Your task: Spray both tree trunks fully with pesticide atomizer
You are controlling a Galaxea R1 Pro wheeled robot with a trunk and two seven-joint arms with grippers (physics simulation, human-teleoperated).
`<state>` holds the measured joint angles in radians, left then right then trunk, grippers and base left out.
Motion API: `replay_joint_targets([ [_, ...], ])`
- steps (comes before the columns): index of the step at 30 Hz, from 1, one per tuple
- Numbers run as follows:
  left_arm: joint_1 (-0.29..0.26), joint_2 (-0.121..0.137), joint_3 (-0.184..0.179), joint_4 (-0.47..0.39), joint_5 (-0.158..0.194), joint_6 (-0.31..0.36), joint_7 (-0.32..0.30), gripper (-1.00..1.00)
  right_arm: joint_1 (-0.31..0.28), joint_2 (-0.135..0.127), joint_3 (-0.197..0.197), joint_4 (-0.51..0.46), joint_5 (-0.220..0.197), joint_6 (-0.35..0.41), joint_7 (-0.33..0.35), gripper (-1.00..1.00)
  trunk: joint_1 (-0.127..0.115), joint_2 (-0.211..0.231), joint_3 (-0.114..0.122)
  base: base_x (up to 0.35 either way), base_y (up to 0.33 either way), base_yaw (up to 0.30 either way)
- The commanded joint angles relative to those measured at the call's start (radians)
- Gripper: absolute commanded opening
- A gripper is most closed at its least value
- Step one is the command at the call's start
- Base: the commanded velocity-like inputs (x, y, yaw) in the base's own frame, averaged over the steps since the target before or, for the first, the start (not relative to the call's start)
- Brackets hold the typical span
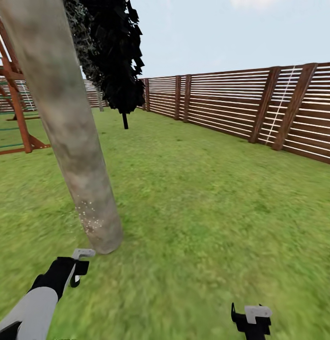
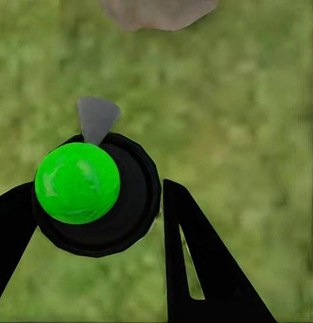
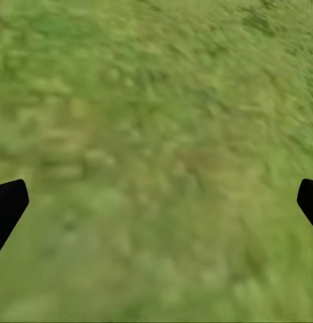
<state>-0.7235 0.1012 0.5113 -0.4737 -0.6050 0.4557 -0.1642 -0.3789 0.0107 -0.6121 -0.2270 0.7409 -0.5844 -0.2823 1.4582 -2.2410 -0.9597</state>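
Note:
A thick, mottled grey-brown tree trunk (image 1: 65, 127) leans up from the lawn at the left, and its base (image 2: 159, 12) is in the left wrist view too. Tiny white specks of pesticide (image 1: 89, 215) dot the trunk low down. My left gripper (image 1: 75, 271) is just in front of the trunk's foot, shut on the pesticide atomizer (image 2: 79, 183), which has a green round top in a black ring. Its grey nozzle (image 1: 83, 253) points toward the trunk. My right gripper (image 1: 252, 316) hangs open over bare grass at the lower right, its fingers (image 3: 8, 205) wide apart.
A narrow black-leaved tree (image 1: 115, 52) stands behind the trunk. A brown slat fence (image 1: 240, 104) runs along the right and far side. A red-brown wooden play frame (image 1: 13, 94) stands at the left edge. Green lawn (image 1: 198, 198) spreads right of the trunk.

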Motion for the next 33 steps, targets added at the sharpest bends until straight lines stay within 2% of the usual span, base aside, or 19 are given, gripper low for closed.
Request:
replay_joint_targets([
  [1,0.0,0.0,0.0,0.0,0.017,0.0,0.0,-1.0,0.0,0.0,0.0,0.0,0.0,0.0,0.0,1.0,0.0,0.0,0.0,0.142,-0.271,0.276],
  [3,0.001,0.001,-0.004,0.0,0.084,-0.001,-0.002,-1.0,0.0,0.0,0.0,0.0,0.0,0.0,0.0,1.0,0.0,0.0,0.0,0.143,-0.271,0.277],
  [5,0.0,0.001,-0.008,0.0,0.099,-0.004,0.002,-1.0,0.0,0.0,0.0,0.0,0.0,0.0,0.0,1.0,0.0,0.0,0.0,0.143,-0.271,0.277],
  [9,0.001,0.0,-0.011,0.001,0.103,-0.005,0.004,-1.0,0.0,0.0,0.0,0.0,0.0,0.0,0.0,1.0,0.0,0.0,0.0,0.15,-0.267,0.225],
  [23,0.001,-0.002,-0.011,0.001,0.103,-0.005,0.009,-1.0,0.0,0.0,0.0,0.0,0.0,0.0,0.0,1.0,0.0,0.0,0.0,0.127,-0.264,0.009],
  [33,0.002,0.002,-0.008,0.001,0.101,-0.005,0.012,-1.0,0.0,0.0,0.001,0.0,0.0,0.0,0.0,1.0,0.0,0.0,0.0,0.091,-0.264,0.248],
])
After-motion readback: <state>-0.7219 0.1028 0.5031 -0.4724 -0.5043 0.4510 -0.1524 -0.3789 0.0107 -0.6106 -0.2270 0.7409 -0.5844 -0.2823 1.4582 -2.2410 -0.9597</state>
